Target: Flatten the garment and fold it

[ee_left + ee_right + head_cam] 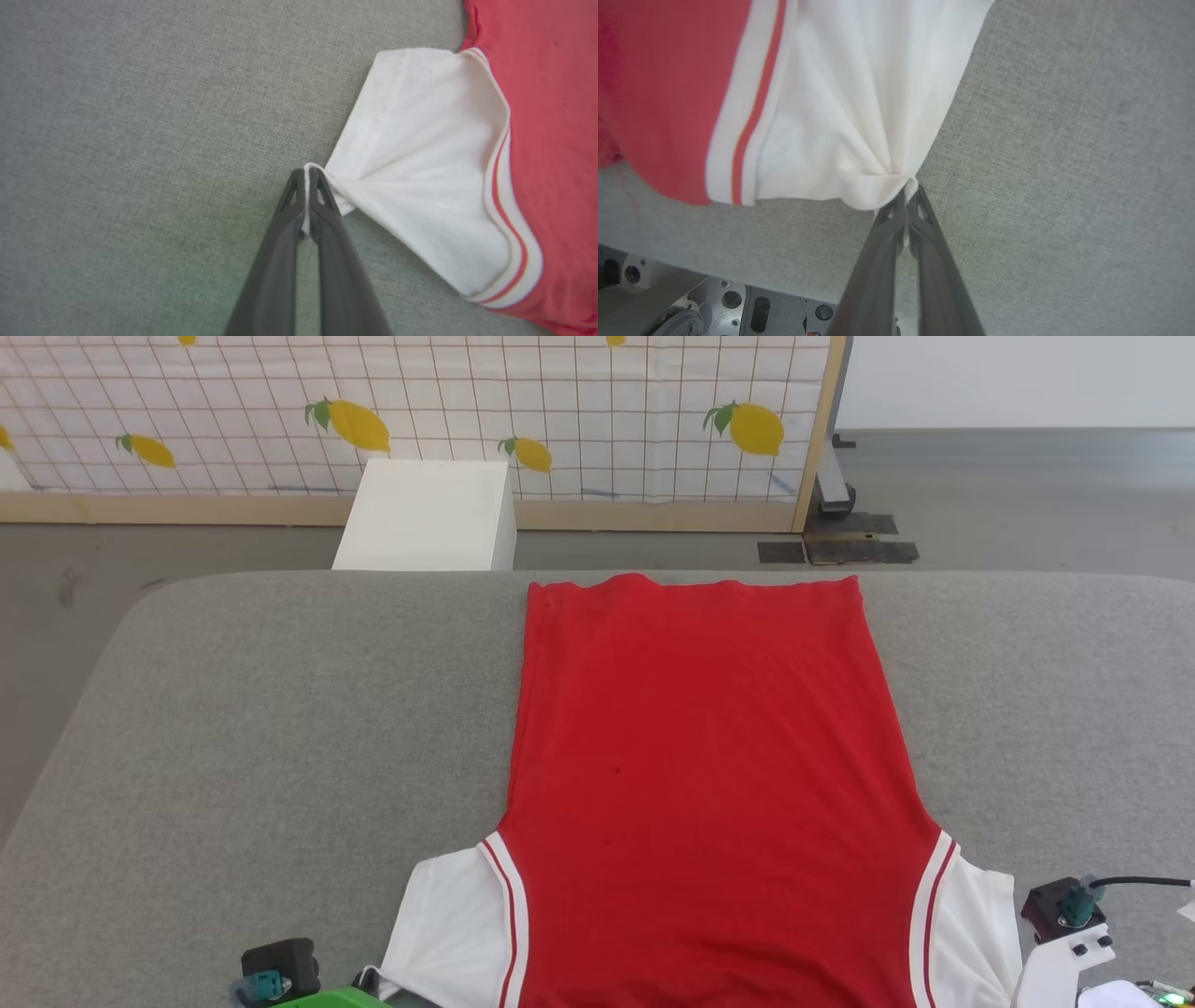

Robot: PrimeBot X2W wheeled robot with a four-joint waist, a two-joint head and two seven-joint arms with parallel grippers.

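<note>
The garment (700, 756) lies flat on the grey bench (280, 728), plain red side up. Both arms sit low at its near end. The left gripper (307, 175) is clenched on the left sleeve (420, 163), the right gripper (909, 186) on the right sleeve (859, 116).

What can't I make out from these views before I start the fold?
Neck and shoulder end of the garment: cut off by the bottom edge of the head view.
The garment's underside: covered by its own red cloth in every view.
How much cloth the jaws of the left gripper and right gripper pinch: hidden inside the closed grip in both wrist views.
</note>
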